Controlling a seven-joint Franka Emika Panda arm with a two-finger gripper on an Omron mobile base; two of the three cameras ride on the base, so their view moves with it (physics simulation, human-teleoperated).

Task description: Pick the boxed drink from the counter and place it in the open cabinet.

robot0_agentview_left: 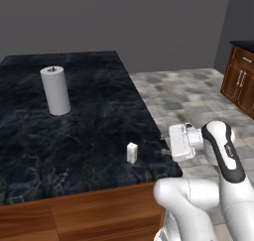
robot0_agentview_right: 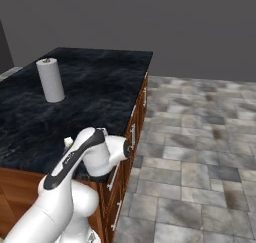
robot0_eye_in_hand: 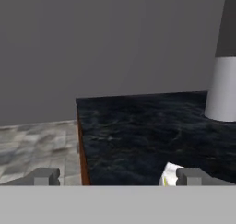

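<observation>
We see the boxed drink point(robot0_agentview_left: 132, 152), a tiny white-cream carton, standing upright on the counter point(robot0_agentview_left: 84, 131) near that counter's front right corner, close to its right edge. In the hand view the boxed drink point(robot0_eye_in_hand: 169, 174) shows a touch of yellow at its lower corner and sits well inside the counter point(robot0_eye_in_hand: 138, 131) edge. The counter is a broad black stone top with faint pale veining and warm-brown wood sides, and we make out no open cabinet.
</observation>
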